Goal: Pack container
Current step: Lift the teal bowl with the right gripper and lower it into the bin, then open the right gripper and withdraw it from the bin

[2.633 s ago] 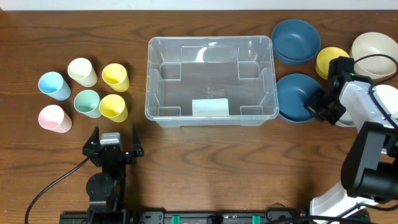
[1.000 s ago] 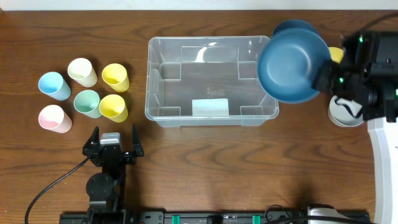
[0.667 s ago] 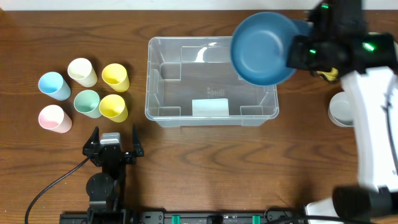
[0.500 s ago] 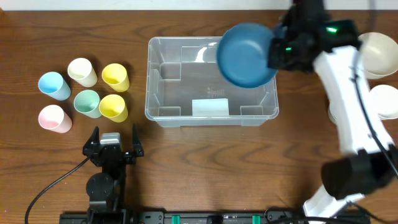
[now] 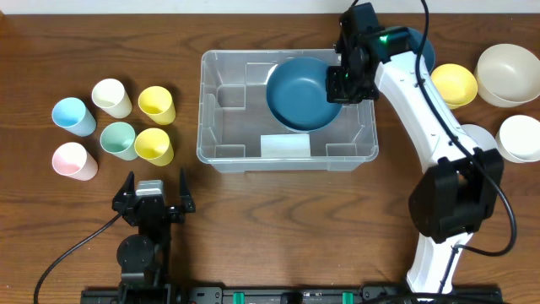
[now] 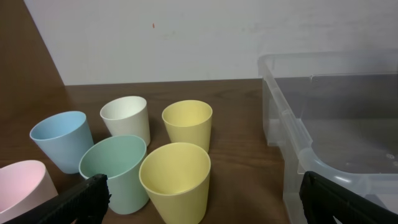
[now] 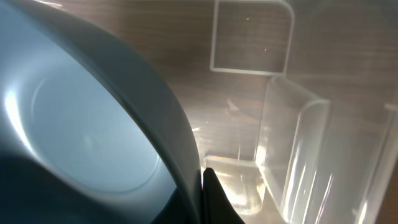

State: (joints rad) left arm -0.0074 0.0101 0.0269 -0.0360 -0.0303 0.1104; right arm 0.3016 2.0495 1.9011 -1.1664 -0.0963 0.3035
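The right claw (image 5: 337, 82) pinches the bowl (image 5: 297, 95) by its rim, apparently to lower it into the container (image 5: 211, 114) toward the table's (image 5: 278, 224) far edge, while the left claw (image 5: 155, 182) sits open.

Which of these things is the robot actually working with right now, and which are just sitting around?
In use: clear container; blue bowl, gripped by the right hand at the container's right end.
Just sitting: six pastel cups; yellow bowl; cream bowl; white bowl; left hand, open and idle.
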